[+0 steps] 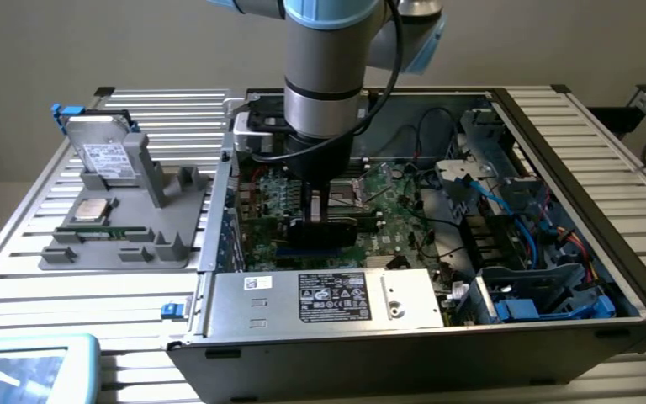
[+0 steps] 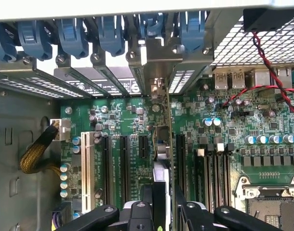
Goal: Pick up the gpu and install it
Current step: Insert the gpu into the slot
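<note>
Lettering in white covers the black label (image 1: 335, 296) on the power supply (image 1: 404, 296), and the hard drive (image 1: 108, 156) carries a white sticker, but none of the writing on either can be read.

The gripper (image 1: 325, 206) (image 2: 162, 212) is closed on the gpu (image 1: 332, 231) (image 2: 162, 144), pinching the card from both sides. The card stands on edge over the motherboard (image 1: 396, 198) (image 2: 118, 115), inside the open computer case (image 1: 413, 362). It lines up between two black slots (image 2: 124, 163), with its metal end toward the rear wall under the blue latches (image 2: 72, 36). Whether it is seated cannot be told.

In the exterior view, the gray tray (image 1: 132, 252) with the hard drive sits on the counter (image 1: 31, 278) at nine o'clock of the case, well apart from the gripper. Blue cables (image 1: 525, 227) crowd the case at three o'clock, and the power supply closes in at six o'clock, just beside the card. A red and black wire (image 2: 272, 57) runs clear of the card.
</note>
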